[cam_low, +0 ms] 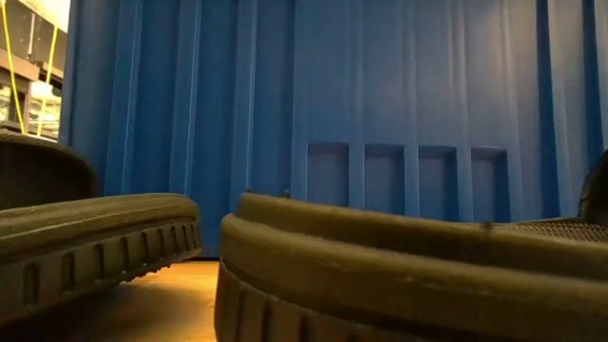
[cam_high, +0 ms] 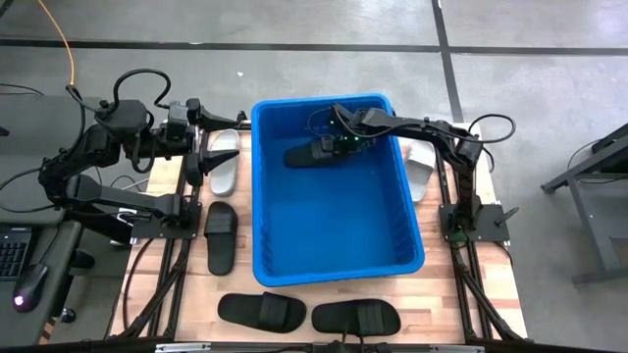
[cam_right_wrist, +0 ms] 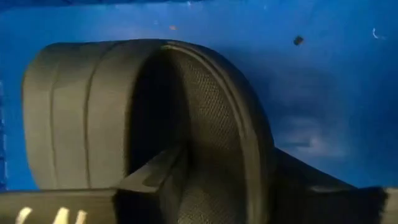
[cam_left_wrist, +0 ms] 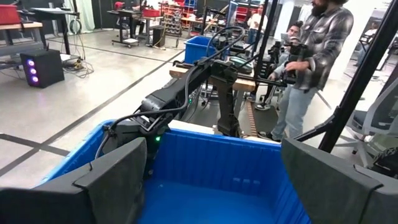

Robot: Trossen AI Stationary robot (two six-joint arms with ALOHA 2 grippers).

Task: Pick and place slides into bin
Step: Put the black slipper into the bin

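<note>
Reaching over the bin point(cam_high: 334, 245), the right gripper point(cam_high: 332, 145) sits at a black slide point(cam_high: 306, 155) in the far part of the tub. This slide lies with its long axis across the bin's width, one end toward the left wall. In the right wrist view one finger point(cam_right_wrist: 155, 171) is under the ribbed strap; whether the fingers clamp it cannot be told. The left gripper point(cam_high: 211, 147) waits with fingers apart beside the bin's far left corner, above a pale slide point(cam_high: 225, 162). Three black slides point(cam_high: 221, 235) lie on the table outside the bin.
</note>
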